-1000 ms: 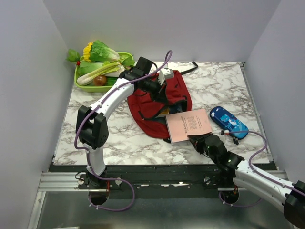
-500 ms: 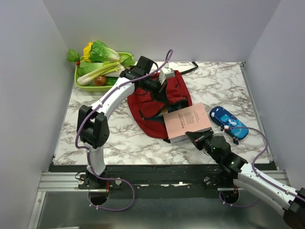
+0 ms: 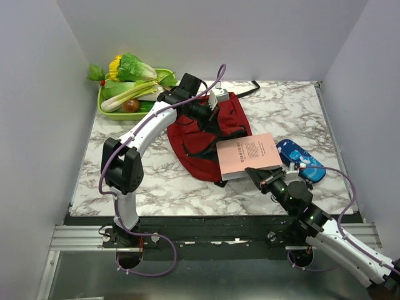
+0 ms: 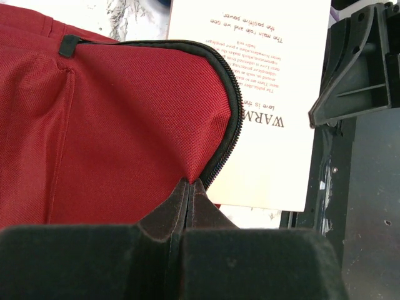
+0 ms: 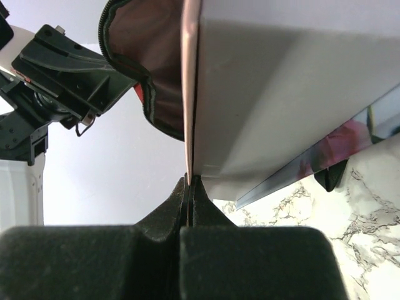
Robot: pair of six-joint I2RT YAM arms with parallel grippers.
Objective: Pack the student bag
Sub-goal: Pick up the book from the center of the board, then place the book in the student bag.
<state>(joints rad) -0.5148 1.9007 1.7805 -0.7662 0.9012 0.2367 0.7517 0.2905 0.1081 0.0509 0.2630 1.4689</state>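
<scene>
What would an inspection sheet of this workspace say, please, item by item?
Surface: marble-patterned table.
Job's things: student bag lies open; pink book is held at its opening.
Clutter: green tray with vegetables at far left; blue pencil case to the right of the book.
Grippers: left gripper shut on the bag's zipper edge; right gripper shut on the book.
Cables: purple cable along each arm.
Surroundings: plain white walls.

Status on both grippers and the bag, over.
Left gripper shut on dark red fabric backpack, zipper edge. Right gripper shut on pink paperback book, at the opening, not yet inside. Nothing blocking.
</scene>
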